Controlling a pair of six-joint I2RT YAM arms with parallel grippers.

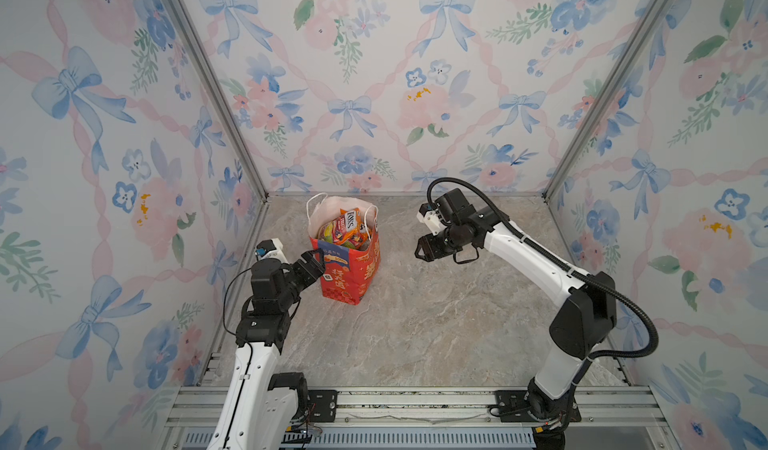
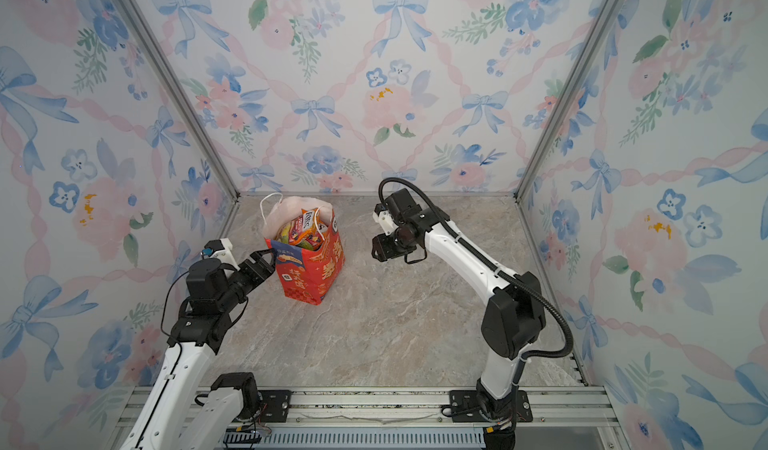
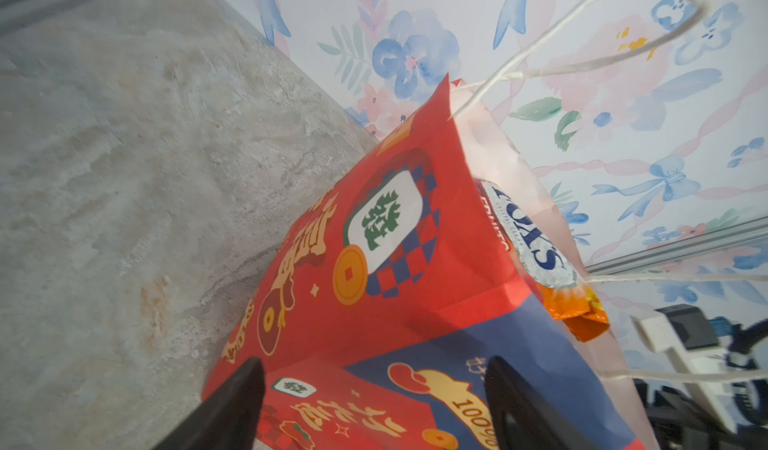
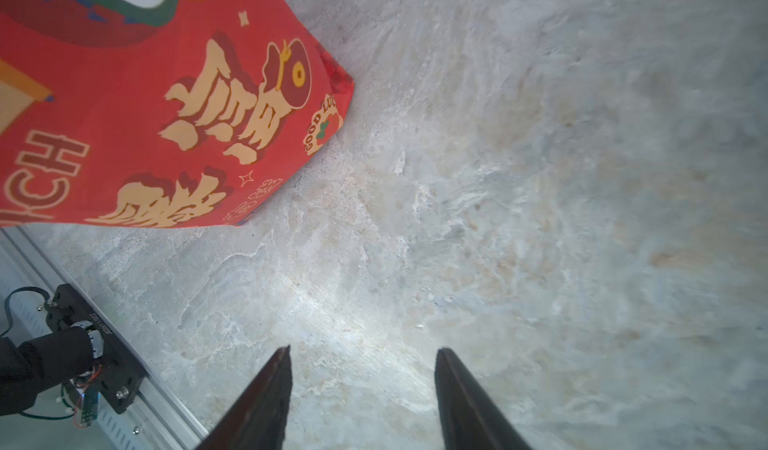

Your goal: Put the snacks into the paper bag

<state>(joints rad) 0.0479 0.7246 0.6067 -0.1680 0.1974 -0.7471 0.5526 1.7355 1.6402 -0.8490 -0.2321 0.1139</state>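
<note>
Base rail carries both arms. Left gripper straddles the paper bag at its rim, jaws spread — likely steadying it, with snacks filling it. Right gripper hangs spread, empty.

Right gripper is pointing down at the table. Both dark fingers are spread apart, with nothing but bare grey marbled tabletop between them. Off to one side stands the red paper bag, well clear of the fingertips. Cream Chinese characters run across its face, there's a "GOOD LUCK" badge by its corner, and big letters "ICH" run out of frame. At the table's edge there's an aluminium rail with a black bracket bolted on. A black cylindrical joint sits against it, with thin wires and a small circuit board hanging there.
</note>
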